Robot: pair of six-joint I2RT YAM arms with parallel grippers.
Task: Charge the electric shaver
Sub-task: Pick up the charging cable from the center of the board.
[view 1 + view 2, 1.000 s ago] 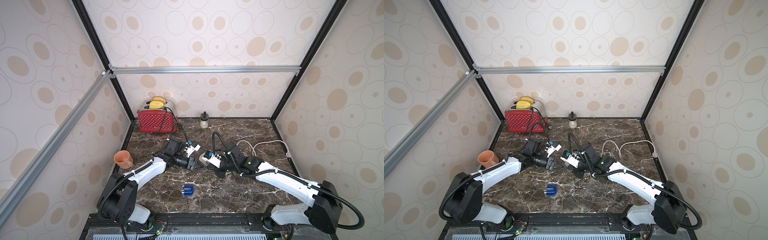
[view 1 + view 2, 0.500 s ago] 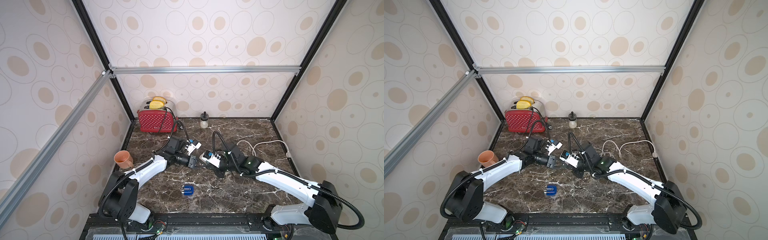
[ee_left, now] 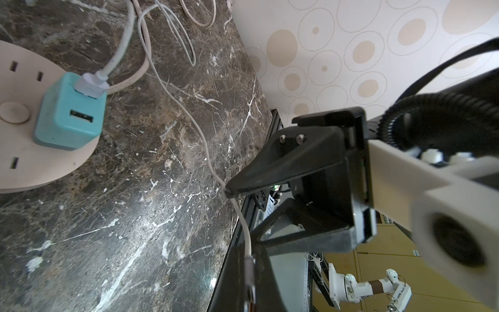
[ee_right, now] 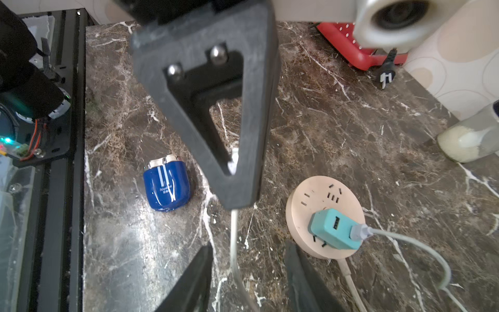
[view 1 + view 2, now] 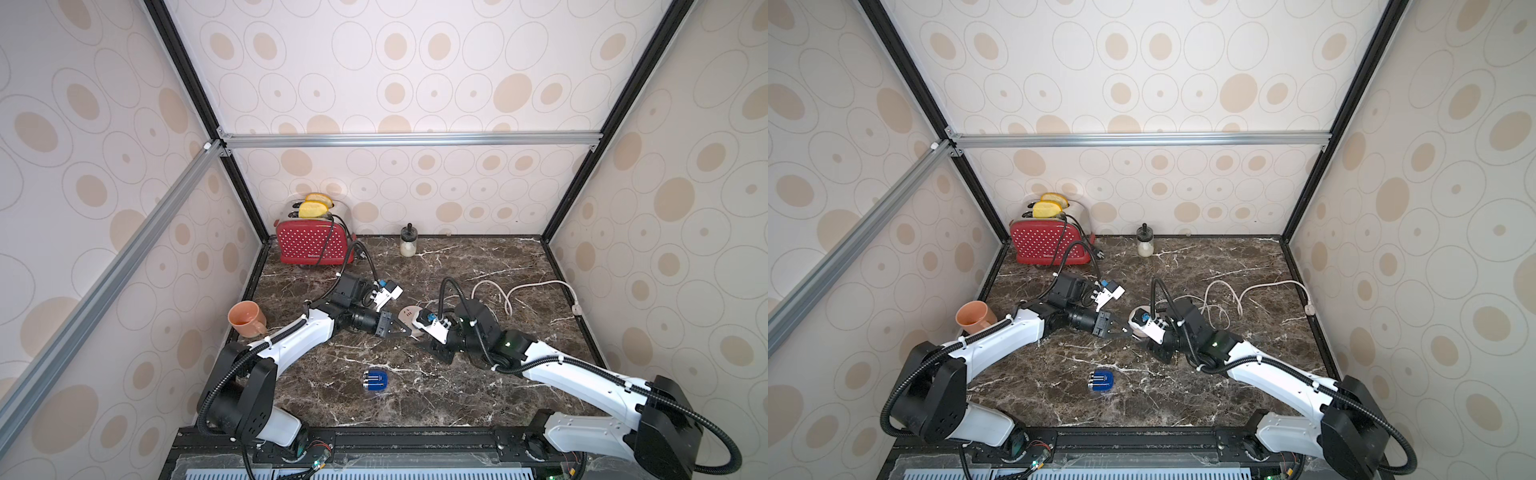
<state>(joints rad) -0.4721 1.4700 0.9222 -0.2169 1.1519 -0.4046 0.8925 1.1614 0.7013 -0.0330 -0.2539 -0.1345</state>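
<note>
One white cable sits clamped in the left gripper; the right gripper straddles it, released; one electric shaver lies nearby.

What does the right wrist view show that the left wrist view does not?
Only the right wrist view shows the shaver, lying free, plus the toaster and a jar. Only the left wrist view shows loose loops of the cable and a room beyond the cell. Both show the adapter plugged into the strip, and the cable passing between the open fingers of the right gripper into the shut left gripper.
</note>
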